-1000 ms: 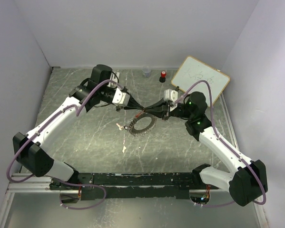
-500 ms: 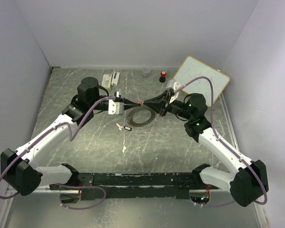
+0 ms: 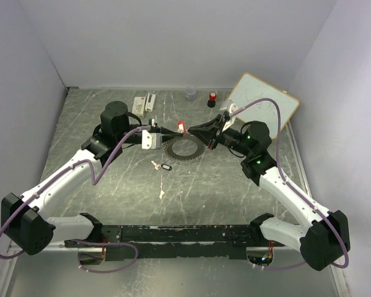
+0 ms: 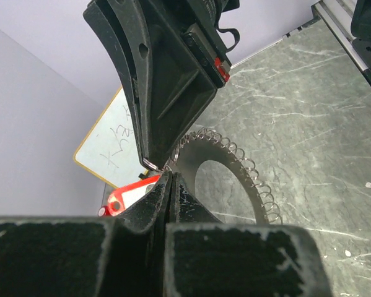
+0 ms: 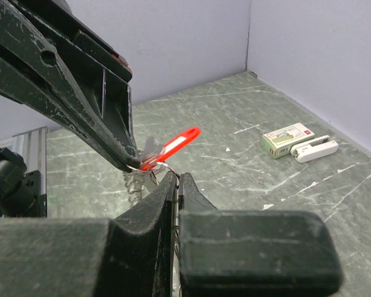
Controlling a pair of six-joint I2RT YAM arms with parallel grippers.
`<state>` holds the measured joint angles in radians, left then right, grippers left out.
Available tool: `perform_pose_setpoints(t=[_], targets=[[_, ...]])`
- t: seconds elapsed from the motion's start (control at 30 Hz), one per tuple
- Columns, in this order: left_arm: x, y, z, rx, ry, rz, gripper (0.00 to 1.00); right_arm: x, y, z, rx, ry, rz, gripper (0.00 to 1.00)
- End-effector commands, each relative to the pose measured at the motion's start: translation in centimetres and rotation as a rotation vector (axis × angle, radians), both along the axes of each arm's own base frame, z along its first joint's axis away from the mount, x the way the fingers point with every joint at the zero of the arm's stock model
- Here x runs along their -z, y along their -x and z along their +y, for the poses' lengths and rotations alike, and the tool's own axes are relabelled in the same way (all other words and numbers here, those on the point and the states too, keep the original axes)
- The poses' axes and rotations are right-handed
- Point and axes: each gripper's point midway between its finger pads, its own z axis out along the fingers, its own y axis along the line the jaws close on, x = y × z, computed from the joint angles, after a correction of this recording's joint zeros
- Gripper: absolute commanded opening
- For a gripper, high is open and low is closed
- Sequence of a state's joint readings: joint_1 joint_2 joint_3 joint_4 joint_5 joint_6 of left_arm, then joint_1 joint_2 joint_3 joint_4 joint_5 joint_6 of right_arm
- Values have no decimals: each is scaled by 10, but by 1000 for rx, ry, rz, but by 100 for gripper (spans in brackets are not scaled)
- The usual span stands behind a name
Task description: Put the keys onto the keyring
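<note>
Red key [image 5: 173,146] may slip before threading
Left jaws pinch it, right jaws pinch the keyring [image 3: 185,158]; the crowded tips can knock it loose

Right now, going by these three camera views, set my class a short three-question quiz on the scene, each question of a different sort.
1. True or false: the black-tagged key lies on the table, held by neither gripper.
2. The raised key between the two arms' fingertips has a head coloured: A red; B blue; C green.
3. Fill in: the left gripper and the right gripper both have their jaws ____.
Key: 1 true; 2 A; 3 shut.
</note>
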<state>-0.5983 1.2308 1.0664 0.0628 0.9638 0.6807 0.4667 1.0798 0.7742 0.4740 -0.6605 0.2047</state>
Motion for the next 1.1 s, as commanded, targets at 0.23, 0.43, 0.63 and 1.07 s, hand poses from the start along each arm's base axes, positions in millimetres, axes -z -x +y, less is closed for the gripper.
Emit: perform_pose_setpoints(t=[0.23, 0.43, 0.63, 1.07], targets=[[5, -2, -7, 19, 3, -6, 7, -51, -10, -7, 58, -126, -41, 0], [-3, -4, -9, 22, 18, -19, 7, -51, -9, -2, 30, -128, -30, 0], [-9, -7, -10, 9, 31, -25, 7, -49, -11, -4, 42, -120, -27, 0], [-54, -28, 16, -257, 233, -43, 16, -39, -19, -16, 137, -72, -29, 0]])
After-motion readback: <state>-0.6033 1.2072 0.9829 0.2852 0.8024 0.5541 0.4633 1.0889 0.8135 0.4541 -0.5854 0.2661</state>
